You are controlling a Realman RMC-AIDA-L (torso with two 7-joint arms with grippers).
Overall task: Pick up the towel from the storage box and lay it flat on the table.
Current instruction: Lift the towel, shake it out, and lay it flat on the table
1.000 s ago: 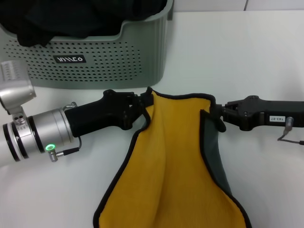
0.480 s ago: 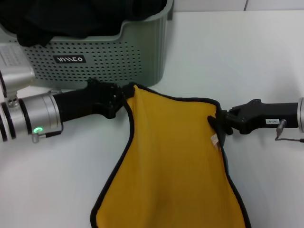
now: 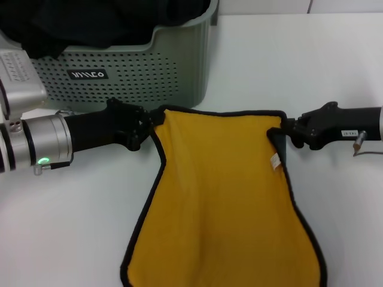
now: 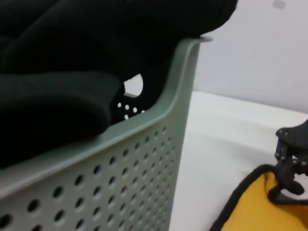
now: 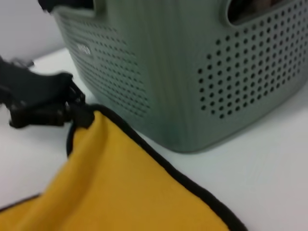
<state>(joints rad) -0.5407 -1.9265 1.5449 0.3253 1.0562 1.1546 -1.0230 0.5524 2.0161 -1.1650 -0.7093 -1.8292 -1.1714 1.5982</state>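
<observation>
The left hand (image 3: 148, 122) is closed tight on one top corner of the towel (image 3: 221, 197). The right hand (image 3: 288, 129) is closed tight on the other top corner. The two hands are far apart, so the top edge of the towel is pulled straight between them.

The towel is out of the storage box (image 3: 131, 75). Its yellow side faces up. It has a black edge all the way round. A small white tag (image 3: 275, 162) sits near the right hand's corner, but no words on it can be read. The towel hangs down from the two hands and gets wider toward the near side of the white bench (image 3: 299, 66).

The storage box is green with many small holes. It stands just behind the left hand. It has a small dark label (image 3: 88, 75) with white letters, but they are too hard to read. Black cloth (image 3: 90, 21) is piled inside the box.
</observation>
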